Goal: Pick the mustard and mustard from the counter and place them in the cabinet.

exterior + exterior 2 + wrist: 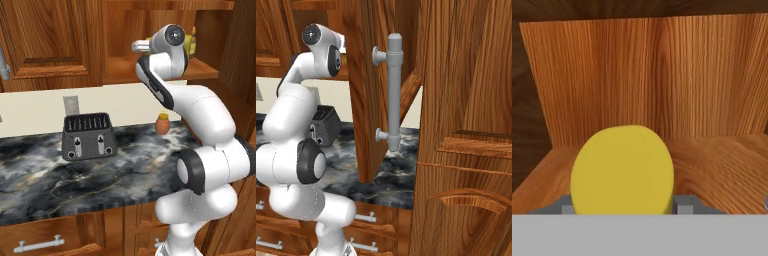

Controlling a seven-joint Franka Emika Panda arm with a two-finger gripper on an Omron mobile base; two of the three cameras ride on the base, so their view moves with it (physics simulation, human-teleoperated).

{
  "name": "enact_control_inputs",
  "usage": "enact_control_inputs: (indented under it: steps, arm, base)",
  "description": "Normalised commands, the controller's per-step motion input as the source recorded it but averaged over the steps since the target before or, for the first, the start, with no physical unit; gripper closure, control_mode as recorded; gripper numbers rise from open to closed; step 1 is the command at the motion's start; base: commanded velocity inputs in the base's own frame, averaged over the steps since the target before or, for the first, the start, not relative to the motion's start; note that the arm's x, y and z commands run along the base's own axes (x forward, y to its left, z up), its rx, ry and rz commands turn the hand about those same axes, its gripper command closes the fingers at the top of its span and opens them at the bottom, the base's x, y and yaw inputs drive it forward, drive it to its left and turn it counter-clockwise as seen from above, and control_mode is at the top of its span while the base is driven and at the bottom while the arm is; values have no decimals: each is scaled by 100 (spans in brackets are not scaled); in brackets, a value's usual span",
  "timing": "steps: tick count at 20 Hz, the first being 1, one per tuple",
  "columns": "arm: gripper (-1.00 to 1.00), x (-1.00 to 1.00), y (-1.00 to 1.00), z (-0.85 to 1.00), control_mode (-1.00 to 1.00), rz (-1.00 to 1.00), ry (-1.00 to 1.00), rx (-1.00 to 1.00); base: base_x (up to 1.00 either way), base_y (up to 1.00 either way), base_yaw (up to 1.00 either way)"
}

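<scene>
Holding a mustard bottle (622,170) between its closed fingers, the tool (623,207) sits inside the open cabinet (712,165), just above the wooden shelf and facing the back wall. The rounded yellow side of the bottle faces the hand camera, and its long axis runs upright rather than along the tool's approach; I cannot tell cap from base. To finish well, ease the bottle down until it rests on the shelf, away from the near edge, then release. On the worktop (125,160) below stand a toaster (89,136) and an orange jar (162,123); yellow shows at the arm's far right (190,44).
</scene>
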Motion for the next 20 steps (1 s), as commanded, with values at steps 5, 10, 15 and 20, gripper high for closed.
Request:
enact_control_inputs:
  steps: [5, 10, 15, 20]
  arm:
    - [100, 18, 0, -8, -100, 0, 6, 0]
    - [100, 16, 0, -2, -100, 0, 6, 0]
    - [100, 16, 0, -4, -100, 0, 3, 0]
    - [100, 11, 0, -10, -100, 0, 2, 0]
  base:
    - [0, 0, 0]
    - [0, 0, 0]
    - [0, 0, 0]
    - [0, 0, 0]
